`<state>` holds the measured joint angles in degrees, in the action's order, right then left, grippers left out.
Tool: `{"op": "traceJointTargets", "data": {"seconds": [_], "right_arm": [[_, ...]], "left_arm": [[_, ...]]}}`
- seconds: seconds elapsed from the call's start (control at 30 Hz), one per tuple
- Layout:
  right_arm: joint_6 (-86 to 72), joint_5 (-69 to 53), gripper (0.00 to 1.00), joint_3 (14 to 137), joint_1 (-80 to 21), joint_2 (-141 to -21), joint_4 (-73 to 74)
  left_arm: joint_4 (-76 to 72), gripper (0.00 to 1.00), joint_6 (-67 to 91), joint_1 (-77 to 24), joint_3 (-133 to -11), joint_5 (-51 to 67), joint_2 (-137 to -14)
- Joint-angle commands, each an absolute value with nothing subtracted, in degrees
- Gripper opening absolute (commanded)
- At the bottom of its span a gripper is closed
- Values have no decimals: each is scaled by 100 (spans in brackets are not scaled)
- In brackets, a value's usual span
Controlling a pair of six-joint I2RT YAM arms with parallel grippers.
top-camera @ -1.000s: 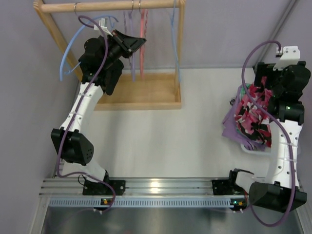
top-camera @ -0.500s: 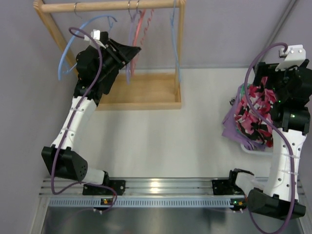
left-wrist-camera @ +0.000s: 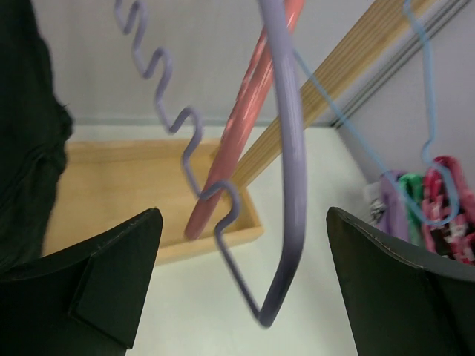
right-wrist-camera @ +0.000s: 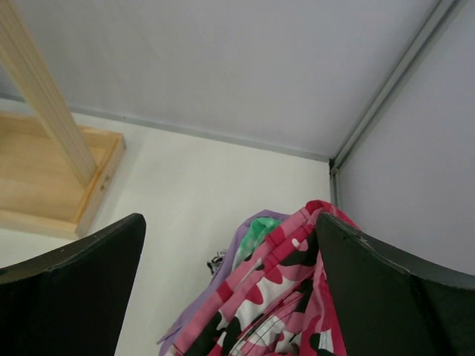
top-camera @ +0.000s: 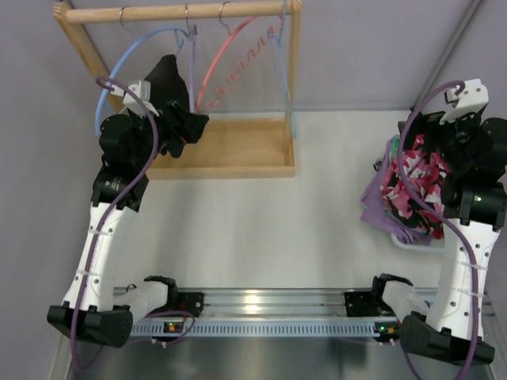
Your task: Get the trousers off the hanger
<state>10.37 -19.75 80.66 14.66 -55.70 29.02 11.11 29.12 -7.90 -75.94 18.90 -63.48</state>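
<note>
The lilac hanger [top-camera: 191,75] hangs bare on the rack rail. In the left wrist view its thick arm [left-wrist-camera: 286,148] and wavy bar look blurred. It sits between the fingers of my left gripper [left-wrist-camera: 241,245], which is open and touches nothing. From above, the left gripper [top-camera: 184,119] is just below the rail. The pink camouflage trousers [top-camera: 412,186] lie crumpled on a cloth pile at the far right. My right gripper [right-wrist-camera: 230,289] is open above the trousers [right-wrist-camera: 297,297], with nothing between its fingers.
The wooden rack [top-camera: 182,11] with its base tray [top-camera: 238,150] also holds light-blue hangers [top-camera: 119,75], a salmon-pink hanger [top-camera: 226,67] and a black garment [left-wrist-camera: 26,133]. Under the trousers lie purple cloth [top-camera: 376,206] and green cloth [right-wrist-camera: 256,230].
My left gripper opened and let go of the lilac hanger. The left arm drew back to the left, and the hangers swung apart on the rail. The right arm moved a little and turned.
</note>
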Motion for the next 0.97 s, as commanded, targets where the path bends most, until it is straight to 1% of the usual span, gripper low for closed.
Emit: {"op": "traceJointTargets", "data": {"seconds": [0.0,0.1,0.23,0.4,0.5,0.57,0.6,0.67,0.77,0.93], "right_arm": [[1020,-2706,99,8095,1521,-5519,3216],[949,-2838,99,7911,1521,-5502,3226],[931,-2953,99,7796,1521,-5484,3208],[1098,-3347,99,7743,1521,-5423,3682],[1309,-3655,99,7515,1521,-5256,4041],[1459,-3726,100,7331,1521,-5054,4192],[1502,-3753,99,7095,1521,-4967,4262],[1599,-3744,99,6709,1521,-4651,4298],[1670,-3700,99,6303,1521,-4246,4342],[1731,-3718,99,6126,1521,-3912,4509]], "left_arm": [[2538,98,1461,-765,-7568,1181,-6065],[3355,98,898,-765,-7489,985,-5793],[3909,98,599,-765,-7287,1141,-5406],[4499,98,352,-765,-7005,1310,-4826],[5000,98,-130,-765,-6918,1012,-4615],[5211,98,-280,-765,-6856,600,-4492],[5386,98,-386,-765,-6838,485,-4378],[5449,98,-545,-765,-6777,300,-4255],[5546,98,-607,-765,-6733,334,-4061],[5599,98,-448,-765,-6724,281,-4104]]}}
